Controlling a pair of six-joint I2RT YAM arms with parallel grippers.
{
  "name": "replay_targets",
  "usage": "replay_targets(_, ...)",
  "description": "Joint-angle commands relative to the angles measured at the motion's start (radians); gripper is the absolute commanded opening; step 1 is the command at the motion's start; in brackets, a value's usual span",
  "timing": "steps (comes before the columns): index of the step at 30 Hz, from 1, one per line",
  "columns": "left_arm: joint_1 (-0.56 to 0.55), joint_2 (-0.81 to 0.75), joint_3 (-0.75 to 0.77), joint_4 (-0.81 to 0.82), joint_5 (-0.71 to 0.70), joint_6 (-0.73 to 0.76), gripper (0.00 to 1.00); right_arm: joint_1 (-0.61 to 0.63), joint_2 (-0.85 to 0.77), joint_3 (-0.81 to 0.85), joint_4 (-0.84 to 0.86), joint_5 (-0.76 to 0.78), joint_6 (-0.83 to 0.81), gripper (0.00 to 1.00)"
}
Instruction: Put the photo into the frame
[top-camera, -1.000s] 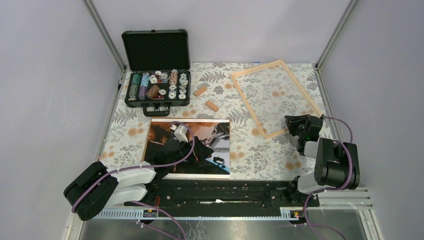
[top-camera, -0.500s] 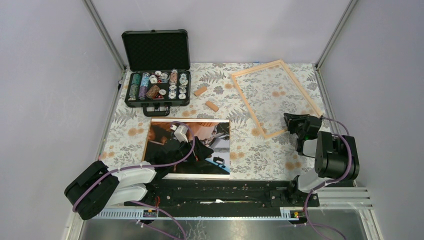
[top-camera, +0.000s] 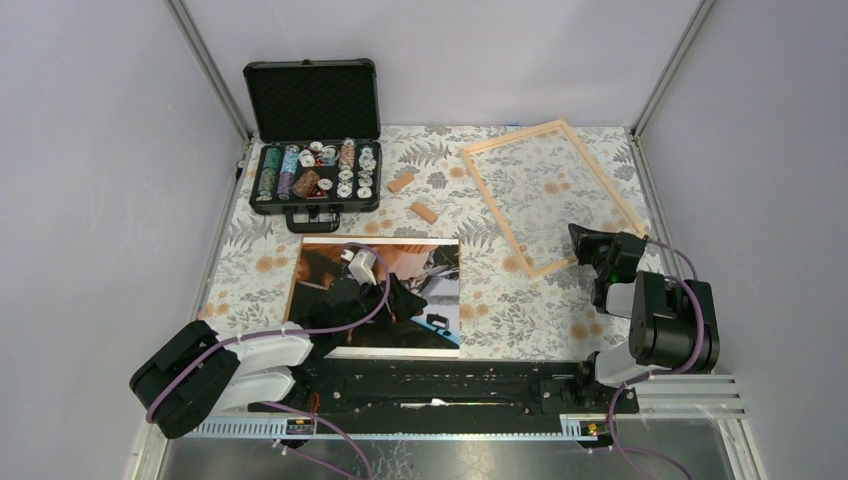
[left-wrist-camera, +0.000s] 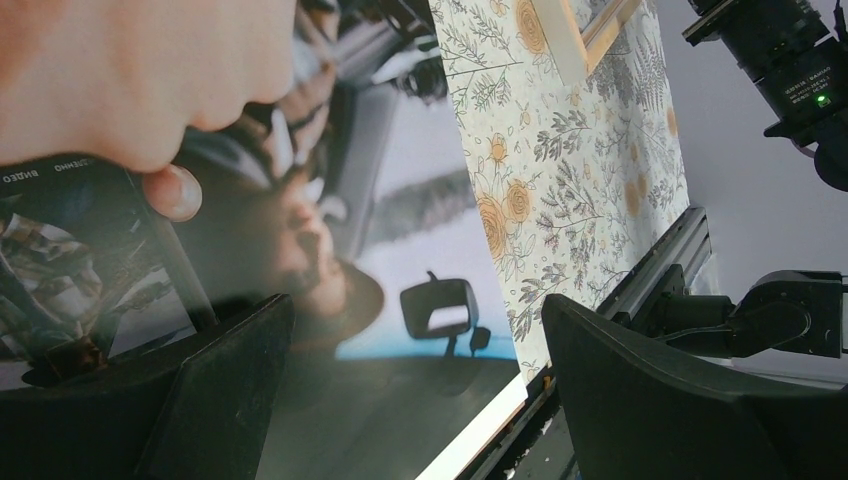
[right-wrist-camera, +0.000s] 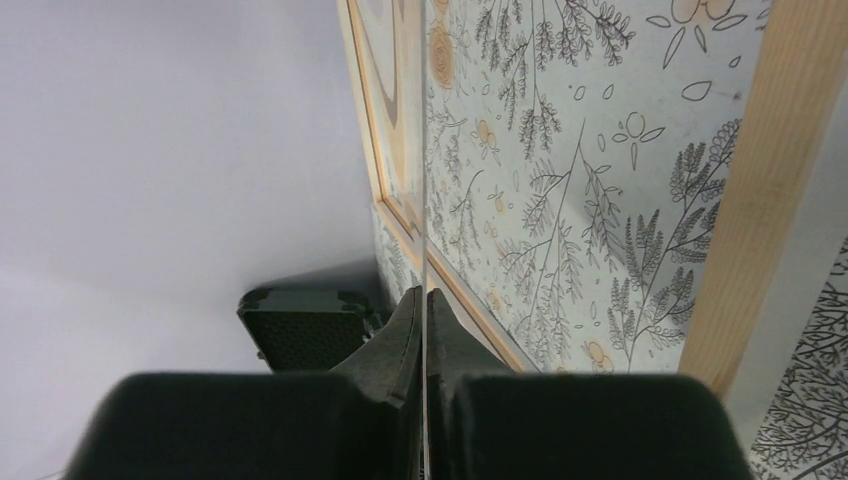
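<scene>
the job was barely started. the large dark print of people with tan and orange tones (top-camera: 445, 290) lay face up on the floral-patterned table covering (top-camera: 500, 310), close to your arms' bases and left of centre. it was well apart from the large rectangular frame of thin pale wooden strips (top-camera: 515, 137), which lay flat at the far right with only the floral pattern showing through it. you had yet to lift the photo, carry it across and seat it in the frame.

your left arm reached low across the photo. the left gripper (left-wrist-camera: 415, 300) had its jaws spread wide over the print's near part and held nothing. i couldn't tell whether it touched the paper.

your right arm was folded up at the right, wrist aimed over the middle of the frame's near short side. the right gripper (right-wrist-camera: 425, 300) had its fingers pressed fully together just above that side. a thin bright line ran out from between the tips, perhaps a clear pane's edge. i couldn't tell whether anything was pinched.
</scene>
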Motion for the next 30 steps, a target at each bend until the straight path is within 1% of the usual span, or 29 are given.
replay_targets(1,0.006,0.012,0.021,0.062,0.019,-0.002,0.99,0.008,0.02,-0.01,0.1,-0.001,0.084,0.0)
replay_targets(5,0.005,0.016,0.022,0.063,0.02,-0.002,0.99,0.008,0.095,-0.034,0.235,-0.029,0.162,0.0)
replay_targets(9,0.007,0.017,0.022,0.064,0.022,-0.002,0.99,0.008,0.141,-0.033,0.308,-0.052,0.195,0.0)
replay_targets(17,0.008,0.021,0.025,0.065,0.024,-0.002,0.99,0.008,0.097,-0.027,0.293,-0.056,0.204,0.0)
replay_targets(21,0.009,0.022,0.025,0.066,0.025,-0.002,0.99,0.021,0.067,-0.008,0.241,-0.056,0.187,0.0)
replay_targets(24,0.01,0.023,0.026,0.066,0.027,-0.002,0.99,0.033,0.054,-0.007,0.236,-0.047,0.183,0.0)
replay_targets(30,0.009,0.019,0.022,0.07,0.027,-0.004,0.99,0.074,0.014,0.017,0.153,0.002,0.133,0.0)
